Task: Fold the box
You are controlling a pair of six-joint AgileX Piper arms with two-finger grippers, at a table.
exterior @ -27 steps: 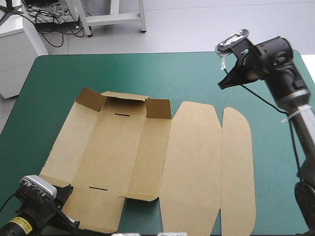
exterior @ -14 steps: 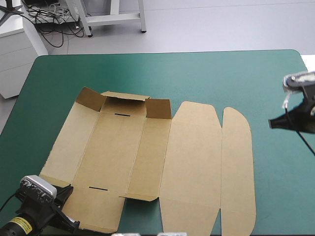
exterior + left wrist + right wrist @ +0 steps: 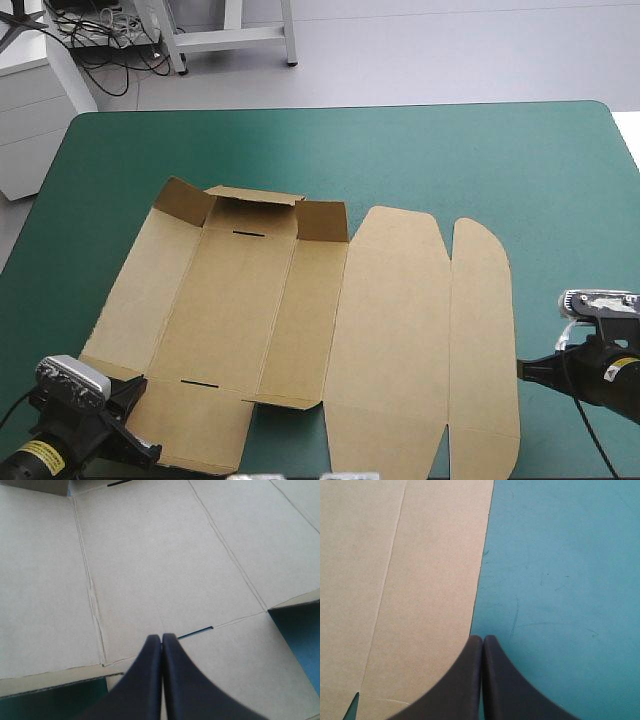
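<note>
- The box (image 3: 250, 300) lies nearly flat, so folding looks barely started.
- The left gripper (image 3: 161, 637) is over its near flap and the right gripper (image 3: 482, 639) at its right edge, both pinched together.
- The next move probably calls for lifting an edge.

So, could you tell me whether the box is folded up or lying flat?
Mostly flat: the box lies spread on the table, only the three far flaps raised.

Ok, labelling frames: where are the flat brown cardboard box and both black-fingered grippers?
Flat brown cardboard box (image 3: 390, 320), high view, on its wide rounded panel.
Left gripper (image 3: 161, 639), left wrist view, where its fingertips meet.
Right gripper (image 3: 482, 639), right wrist view, where its fingertips meet.
</note>
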